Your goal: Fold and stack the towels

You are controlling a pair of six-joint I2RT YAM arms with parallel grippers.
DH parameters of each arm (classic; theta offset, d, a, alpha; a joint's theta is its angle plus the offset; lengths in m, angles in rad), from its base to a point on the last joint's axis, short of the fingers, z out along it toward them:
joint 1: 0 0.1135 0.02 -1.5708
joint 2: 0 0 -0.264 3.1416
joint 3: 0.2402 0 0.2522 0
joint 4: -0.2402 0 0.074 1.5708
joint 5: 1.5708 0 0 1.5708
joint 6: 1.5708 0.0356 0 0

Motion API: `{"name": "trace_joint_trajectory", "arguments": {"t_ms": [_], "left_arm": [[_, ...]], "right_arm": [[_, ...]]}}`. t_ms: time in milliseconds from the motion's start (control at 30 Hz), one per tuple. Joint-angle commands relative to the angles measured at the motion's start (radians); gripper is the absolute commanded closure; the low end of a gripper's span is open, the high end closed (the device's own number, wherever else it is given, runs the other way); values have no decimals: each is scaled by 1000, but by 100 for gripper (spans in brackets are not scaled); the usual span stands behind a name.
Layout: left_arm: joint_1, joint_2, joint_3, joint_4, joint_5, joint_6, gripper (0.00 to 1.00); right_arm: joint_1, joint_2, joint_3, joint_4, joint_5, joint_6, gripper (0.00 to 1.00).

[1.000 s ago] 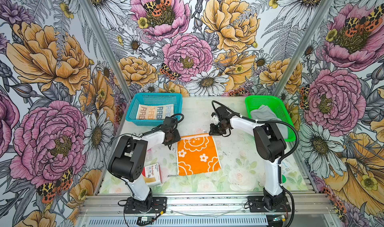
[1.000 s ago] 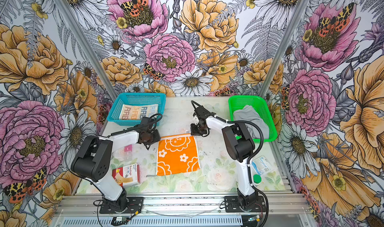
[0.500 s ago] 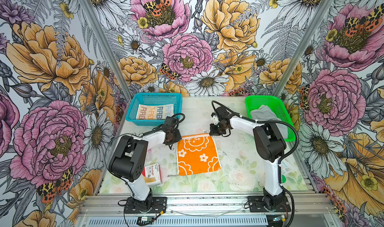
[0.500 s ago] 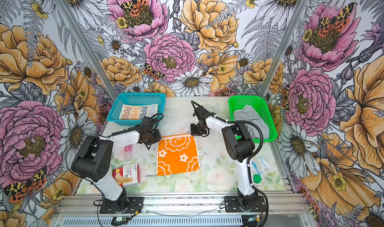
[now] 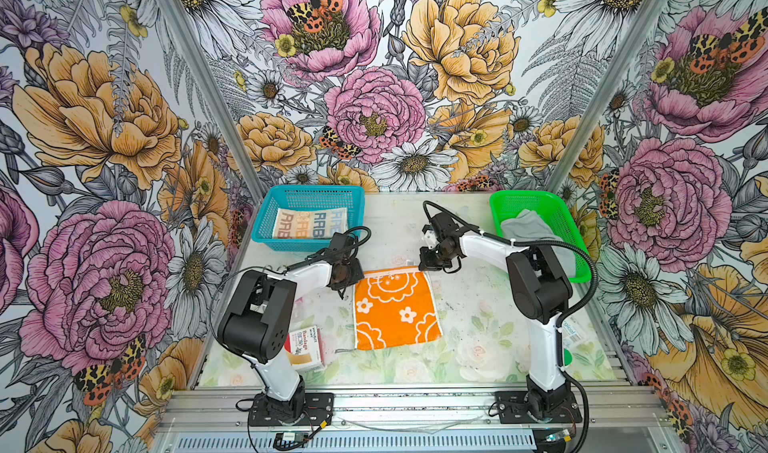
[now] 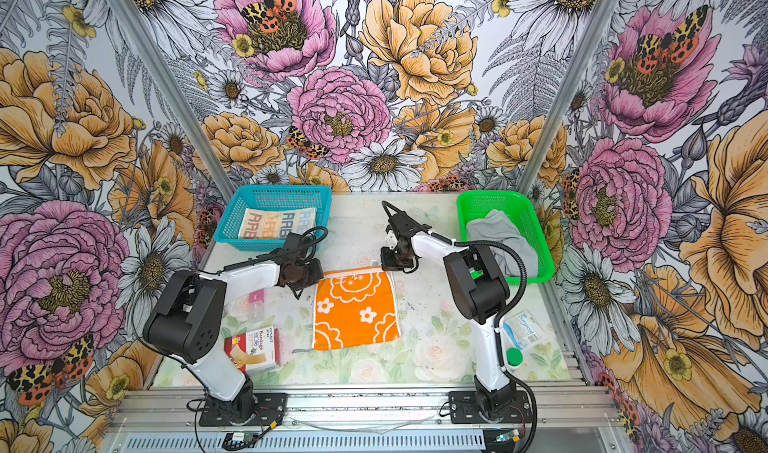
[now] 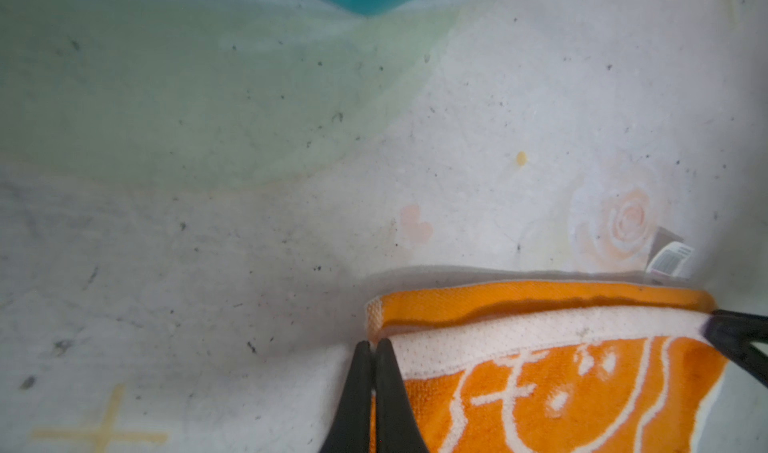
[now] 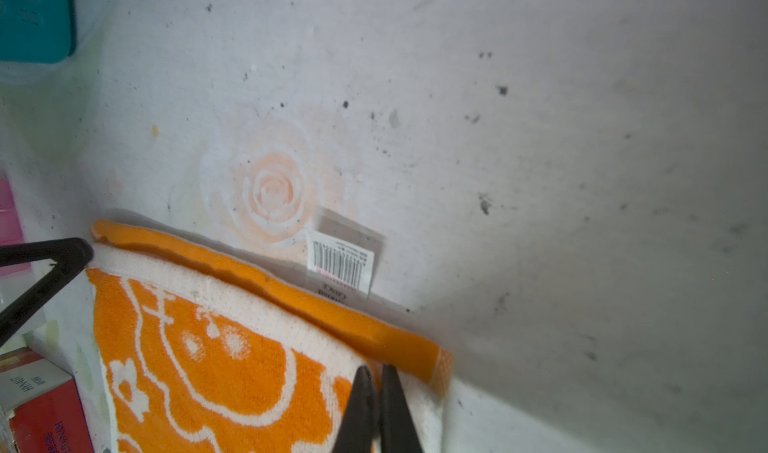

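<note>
Stretching low, left fingers and right fingers pinch closed on 2 far corners of the orange towel.

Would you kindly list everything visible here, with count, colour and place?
orange towel: 1, orange with white flowers, mid-table
cream towel: 1, lettered, in blue basket
grey towel: 1, in green basket
blue basket: 1, far left
green basket: 1, far right
bandage box: 1, red-white, near left
packet: 1, white-blue, near right
table: 1, pale floral
left fingers: black, shut on orange towel's far corner
right fingers: black, shut on its other far corner
</note>
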Motion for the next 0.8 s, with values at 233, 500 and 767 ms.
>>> {"name": "trace_joint_trajectory", "arguments": {"t_ms": [233, 500, 767], "left_arm": [[-24, -96, 10, -49, -40, 13, 100], [-47, -103, 32, -67, -46, 23, 100], [-44, -102, 100, -107, -67, 57, 100]], "right_arm": [[7, -57, -8, -7, -15, 5, 100], [5, -109, -21, -21, -3, 2, 100], [4, -120, 7, -42, 4, -1, 100]]}}
